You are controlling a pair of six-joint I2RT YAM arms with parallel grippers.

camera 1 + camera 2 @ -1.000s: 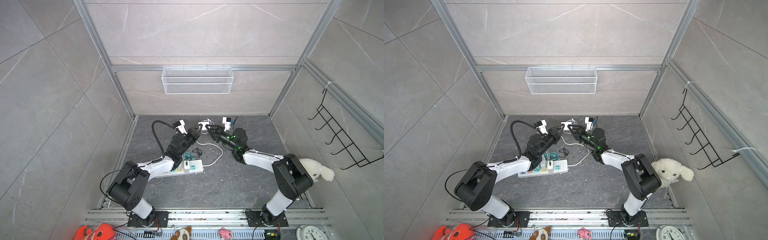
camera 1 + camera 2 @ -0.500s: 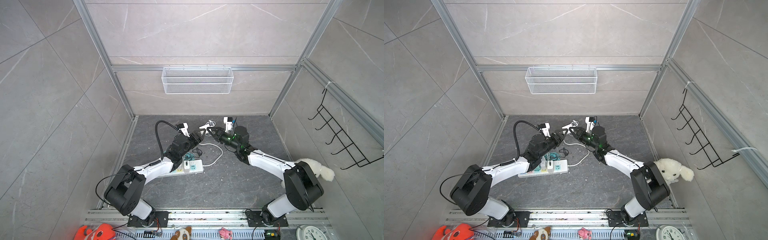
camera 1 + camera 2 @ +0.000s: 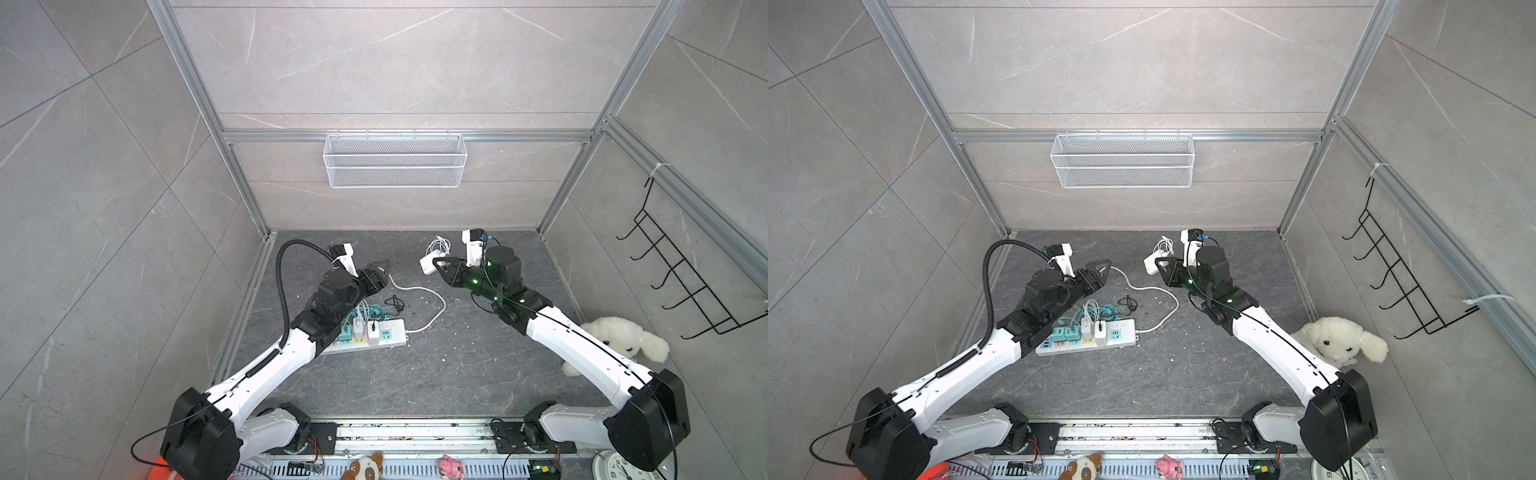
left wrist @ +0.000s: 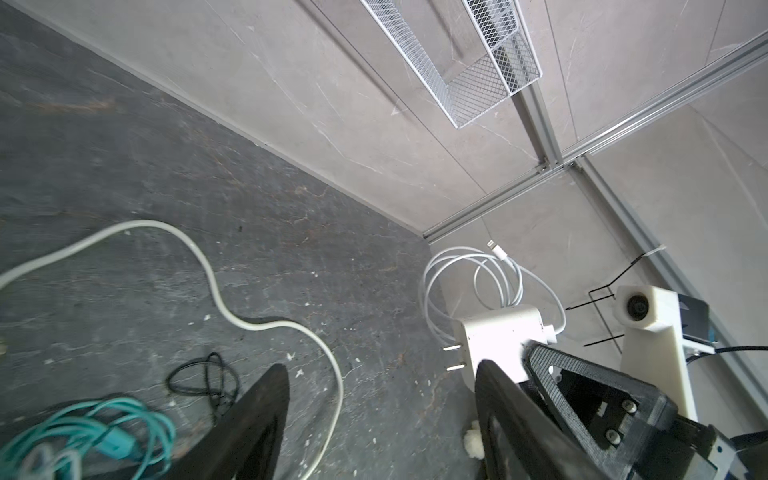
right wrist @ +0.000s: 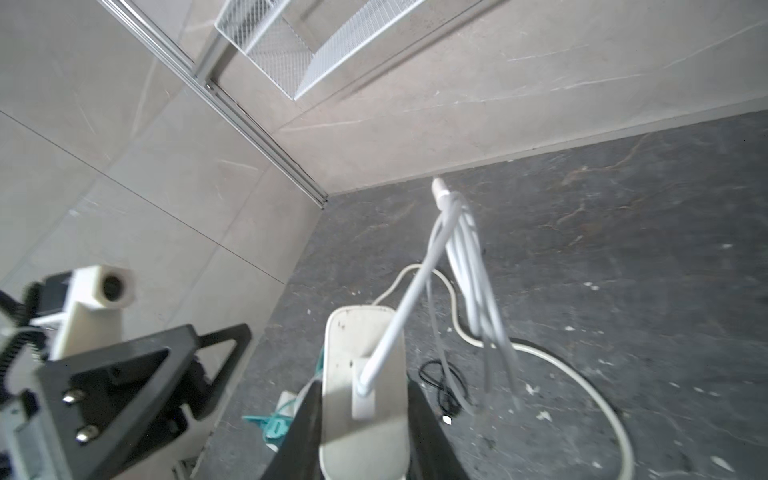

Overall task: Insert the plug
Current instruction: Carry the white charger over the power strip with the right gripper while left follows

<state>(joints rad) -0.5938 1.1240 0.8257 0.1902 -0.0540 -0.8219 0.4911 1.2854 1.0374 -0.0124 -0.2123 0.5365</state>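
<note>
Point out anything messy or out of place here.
White flecks litter the dark floor near the power strip, and teal and white cables lie tangled behind it. A plush dog slumps against the right wall, unrelated to plugging.

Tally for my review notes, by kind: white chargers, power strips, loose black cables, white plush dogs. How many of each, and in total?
white chargers: 3 (one in the right claw, two plugged in)
power strip: 1
black cable: 1
white plush dog: 1
total: 6
</note>
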